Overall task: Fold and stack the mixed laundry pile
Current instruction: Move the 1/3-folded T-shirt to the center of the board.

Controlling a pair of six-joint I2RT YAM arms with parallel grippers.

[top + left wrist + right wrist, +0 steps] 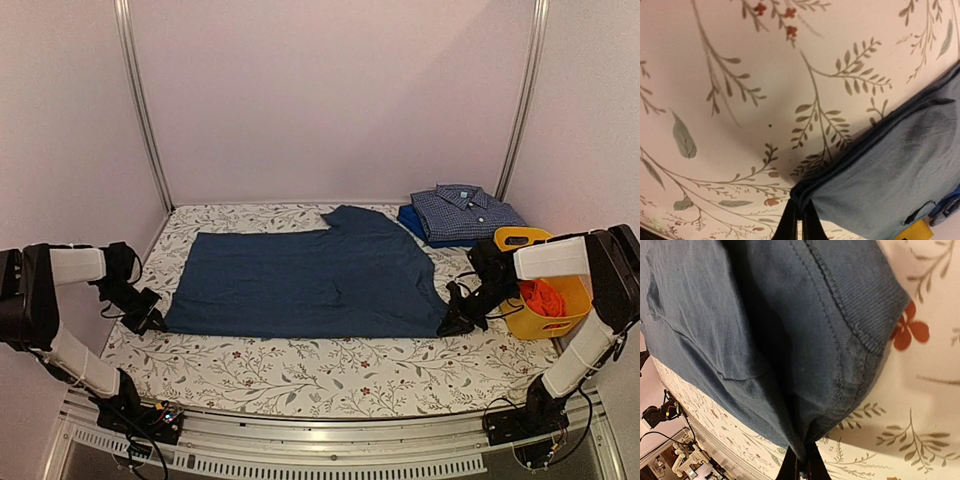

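Observation:
The dark navy T-shirt lies spread flat across the middle of the table. My left gripper (pixel 152 320) is shut on its near left corner (pixel 805 195), seen pinched between its black fingers (pixel 786 227). My right gripper (pixel 450 322) is shut on its near right corner (pixel 810 440), seam and hem showing. A folded blue small-check shirt (pixel 465 211) lies on a blue cloth at the back right. A red-orange cloth piece (pixel 541 297) sits in the yellow basket (pixel 575 300).
The table has a floral cover (pixel 330 370). The yellow basket stands at the right edge, next to my right arm. Metal frame posts (pixel 140 100) stand at the back corners, and a rail (pixel 330 435) runs along the near edge.

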